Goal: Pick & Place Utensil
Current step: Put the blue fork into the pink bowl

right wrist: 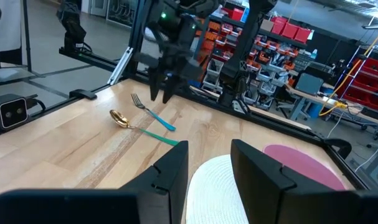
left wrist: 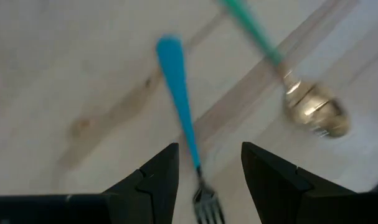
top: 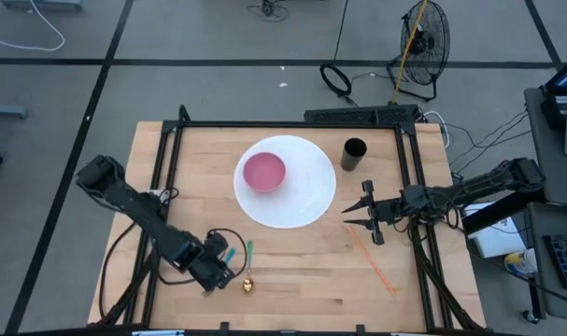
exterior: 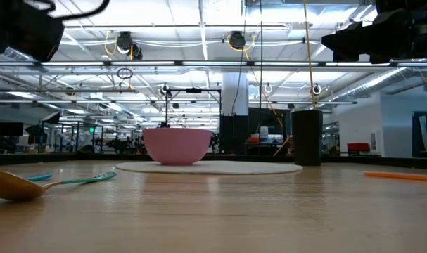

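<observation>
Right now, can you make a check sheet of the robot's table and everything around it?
Surface: wooden table, bare wood showing.
Job's things: blue fork and green-handled gold spoon lying flat; white plate holding pink bowl.
Clutter: black cup; orange stick.
Grippers: left gripper open above the fork; right gripper open beside the plate.
Cables: loops on the floor.
Surroundings: fan; shelving behind.

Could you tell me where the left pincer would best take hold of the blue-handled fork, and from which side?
Probably mid-handle, from straight above. The fork lies flat on the table, its slim blue handle running between the open fingers of the left pincer, apart from the spoon alongside.
</observation>
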`<action>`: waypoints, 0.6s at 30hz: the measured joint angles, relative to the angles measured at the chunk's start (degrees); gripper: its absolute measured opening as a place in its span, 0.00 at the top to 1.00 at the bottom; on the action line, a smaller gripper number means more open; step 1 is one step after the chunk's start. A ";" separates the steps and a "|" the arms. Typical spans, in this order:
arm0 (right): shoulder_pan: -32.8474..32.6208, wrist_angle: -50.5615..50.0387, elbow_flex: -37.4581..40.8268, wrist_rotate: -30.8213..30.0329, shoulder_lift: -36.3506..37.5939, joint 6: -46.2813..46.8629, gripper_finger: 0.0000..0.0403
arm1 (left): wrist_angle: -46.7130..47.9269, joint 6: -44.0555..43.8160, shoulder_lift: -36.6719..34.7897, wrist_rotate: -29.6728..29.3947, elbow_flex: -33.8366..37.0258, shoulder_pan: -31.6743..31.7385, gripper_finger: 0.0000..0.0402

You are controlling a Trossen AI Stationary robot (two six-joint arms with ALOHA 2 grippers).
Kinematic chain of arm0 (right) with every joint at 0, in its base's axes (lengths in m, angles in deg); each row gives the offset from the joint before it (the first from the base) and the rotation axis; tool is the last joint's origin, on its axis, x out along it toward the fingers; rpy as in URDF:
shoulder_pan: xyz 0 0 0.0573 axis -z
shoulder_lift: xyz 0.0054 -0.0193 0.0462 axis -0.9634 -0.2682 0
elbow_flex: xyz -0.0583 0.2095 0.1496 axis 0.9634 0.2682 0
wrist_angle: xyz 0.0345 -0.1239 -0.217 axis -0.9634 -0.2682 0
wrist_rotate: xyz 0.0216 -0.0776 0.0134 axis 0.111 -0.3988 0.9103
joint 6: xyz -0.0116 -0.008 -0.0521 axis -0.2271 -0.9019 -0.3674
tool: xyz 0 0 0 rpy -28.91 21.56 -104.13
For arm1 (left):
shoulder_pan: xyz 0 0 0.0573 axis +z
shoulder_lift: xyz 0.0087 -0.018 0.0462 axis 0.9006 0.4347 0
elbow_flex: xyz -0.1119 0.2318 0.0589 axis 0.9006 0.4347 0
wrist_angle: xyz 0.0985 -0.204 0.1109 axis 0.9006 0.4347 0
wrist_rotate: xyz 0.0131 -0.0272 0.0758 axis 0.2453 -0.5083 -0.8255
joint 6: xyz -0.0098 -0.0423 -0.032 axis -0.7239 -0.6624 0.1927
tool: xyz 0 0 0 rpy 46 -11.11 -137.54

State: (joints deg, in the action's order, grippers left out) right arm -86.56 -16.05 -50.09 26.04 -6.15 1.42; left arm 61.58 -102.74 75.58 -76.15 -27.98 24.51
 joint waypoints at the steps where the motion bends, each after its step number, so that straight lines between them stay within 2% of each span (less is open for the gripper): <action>1: 0.00 0.00 0.00 0.00 -0.02 0.00 0.71 | 0.00 -0.51 0.63 1.54 0.00 0.00 0.56; 5: 0.00 0.19 0.00 0.00 -0.02 0.00 0.71 | -0.05 -1.08 2.75 4.43 0.00 0.23 0.56; 18: 0.00 0.20 0.00 0.00 -0.19 0.00 0.71 | -0.13 -0.27 2.98 3.30 0.00 0.31 0.56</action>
State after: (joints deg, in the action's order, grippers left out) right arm -86.56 -15.85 -50.09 26.04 -6.34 1.42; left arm 61.44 -103.01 78.57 -72.85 -27.98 24.82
